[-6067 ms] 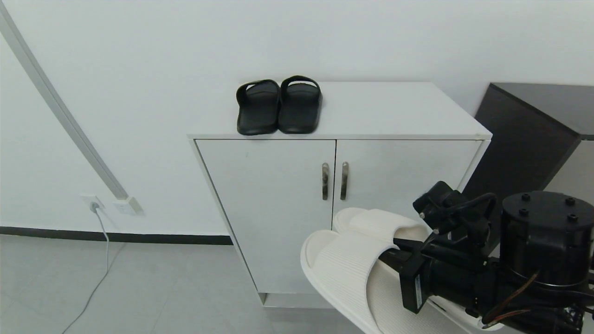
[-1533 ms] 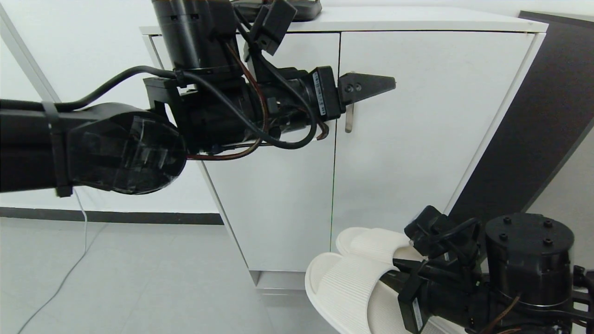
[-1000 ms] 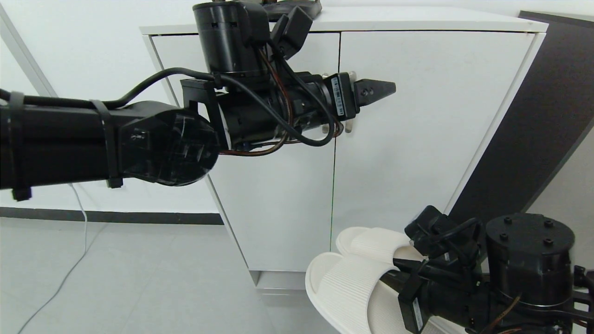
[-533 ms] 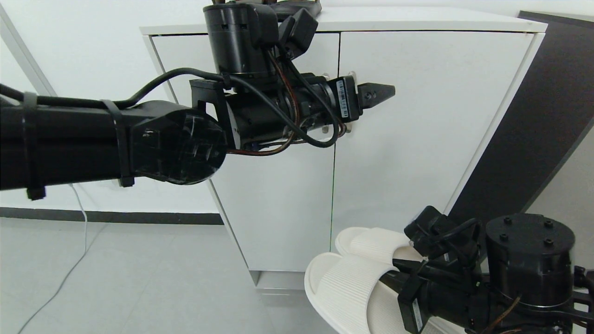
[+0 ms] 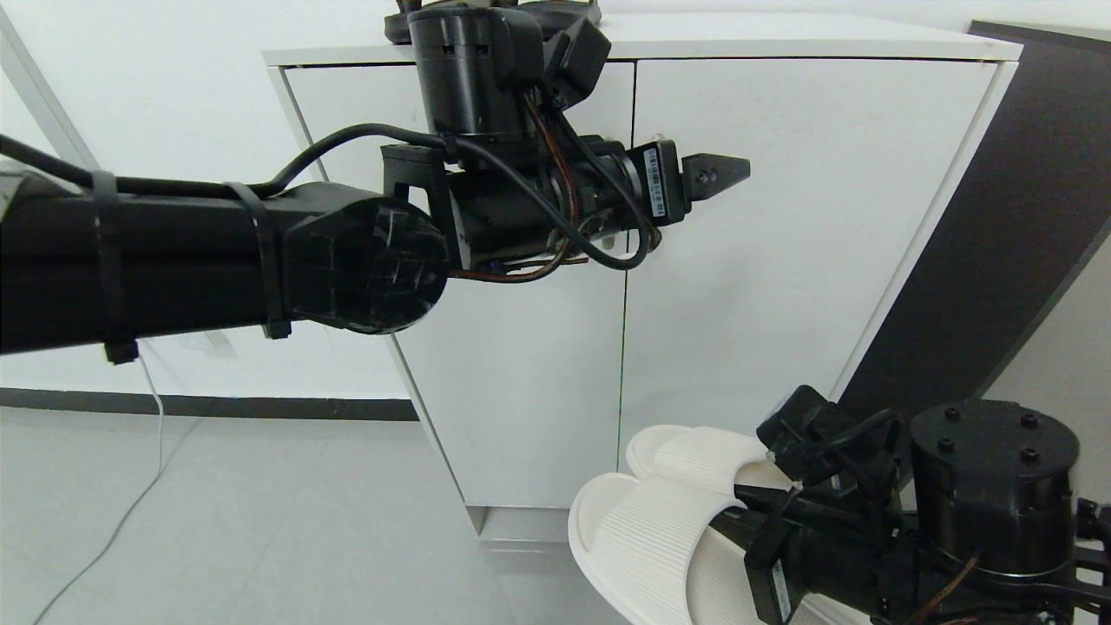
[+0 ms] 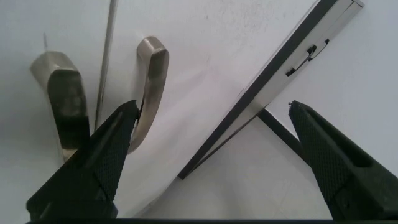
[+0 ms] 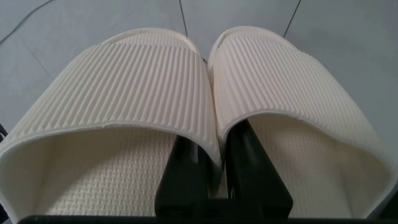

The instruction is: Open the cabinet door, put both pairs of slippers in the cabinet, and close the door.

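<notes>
The cabinet [image 5: 781, 217] stands against the wall [image 5: 174, 104], occupying the upper centre and right of the head view. Both its doors are closed, and the seam between them runs down the middle of the frame. Two metal handles [image 6: 152, 81] sit side by side, one on each side of that seam. The left claw [image 5: 725, 174] is in the upper centre of the head view, level with the handles and in front of the upper inner corner of the right-hand door. The left wrist view shows this claw released, its fingers [image 6: 93, 168] spread wide and one fingertip just beside the curved handle; contact cannot be confirmed. The black slippers [image 5: 568, 9] lie on the cabinet top at the upper edge of the frame, largely hidden behind the left arm. The white slippers [image 5: 647, 529] are at the lower right of the head view, off the floor [image 5: 217, 521], toes toward the cabinet base. The right claw [image 7: 214, 174] is clenched on them, pinching the adjoining inner straps of the pair. A grey cable [image 5: 130, 512] trails across the floor at lower left. A dark panel [image 5: 998, 217] stands just beside the cabinet at the right edge.
</notes>
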You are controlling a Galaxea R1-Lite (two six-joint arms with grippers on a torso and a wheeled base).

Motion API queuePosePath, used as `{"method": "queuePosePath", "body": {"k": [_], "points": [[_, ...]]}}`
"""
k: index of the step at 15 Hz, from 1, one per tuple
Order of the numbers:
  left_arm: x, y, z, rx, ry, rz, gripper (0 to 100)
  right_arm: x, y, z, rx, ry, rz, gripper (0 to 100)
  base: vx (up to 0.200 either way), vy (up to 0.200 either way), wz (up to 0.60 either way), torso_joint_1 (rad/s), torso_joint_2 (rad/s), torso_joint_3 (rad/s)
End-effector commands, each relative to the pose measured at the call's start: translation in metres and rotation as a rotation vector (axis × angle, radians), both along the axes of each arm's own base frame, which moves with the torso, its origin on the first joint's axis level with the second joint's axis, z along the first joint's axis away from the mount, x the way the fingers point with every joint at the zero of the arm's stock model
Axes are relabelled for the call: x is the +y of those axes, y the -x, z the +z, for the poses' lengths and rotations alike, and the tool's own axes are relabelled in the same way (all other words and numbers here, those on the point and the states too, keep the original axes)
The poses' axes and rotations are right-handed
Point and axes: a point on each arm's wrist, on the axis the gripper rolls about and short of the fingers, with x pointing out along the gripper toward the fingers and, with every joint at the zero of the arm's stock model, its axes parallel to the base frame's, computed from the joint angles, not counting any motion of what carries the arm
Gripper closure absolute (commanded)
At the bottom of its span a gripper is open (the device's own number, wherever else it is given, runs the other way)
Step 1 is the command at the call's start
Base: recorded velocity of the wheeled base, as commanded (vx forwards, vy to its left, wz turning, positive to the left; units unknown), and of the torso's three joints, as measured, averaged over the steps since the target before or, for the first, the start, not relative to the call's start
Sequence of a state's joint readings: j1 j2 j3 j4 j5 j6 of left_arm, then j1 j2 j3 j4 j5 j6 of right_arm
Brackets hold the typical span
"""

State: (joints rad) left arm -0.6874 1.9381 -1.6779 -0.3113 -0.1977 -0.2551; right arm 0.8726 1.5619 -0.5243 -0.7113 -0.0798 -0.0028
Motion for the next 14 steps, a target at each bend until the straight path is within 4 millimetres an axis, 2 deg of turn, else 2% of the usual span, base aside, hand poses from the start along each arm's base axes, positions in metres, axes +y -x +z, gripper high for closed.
{"method": "queuePosePath", "body": {"k": [1, 2, 6, 14], "points": [[-0.002, -0.001, -0.002, 0.003, -0.002, -0.005, 0, 0.000, 0.000, 0.000, 0.000, 0.000, 0.000, 100, 0.000, 0.000, 0.00, 0.000, 0.00, 0.000], [-0.002, -0.001, -0.002, 0.005, -0.001, -0.006, 100, -0.001, 0.001, 0.000, 0.000, 0.000, 0.002, 100, 0.000, 0.000, 0.00, 0.000, 0.00, 0.000], [0.000, 0.007, 0.000, 0.008, 0.002, -0.016, 100, -0.003, 0.005, -0.003, 0.018, -0.002, 0.048, 100, 0.000, 0.000, 0.00, 0.000, 0.00, 0.000], [0.011, 0.061, 0.002, 0.004, 0.006, -0.091, 100, -0.010, 0.023, -0.004, 0.049, -0.022, 0.219, 100, 0.000, 0.000, 0.00, 0.000, 0.00, 0.000]]}}
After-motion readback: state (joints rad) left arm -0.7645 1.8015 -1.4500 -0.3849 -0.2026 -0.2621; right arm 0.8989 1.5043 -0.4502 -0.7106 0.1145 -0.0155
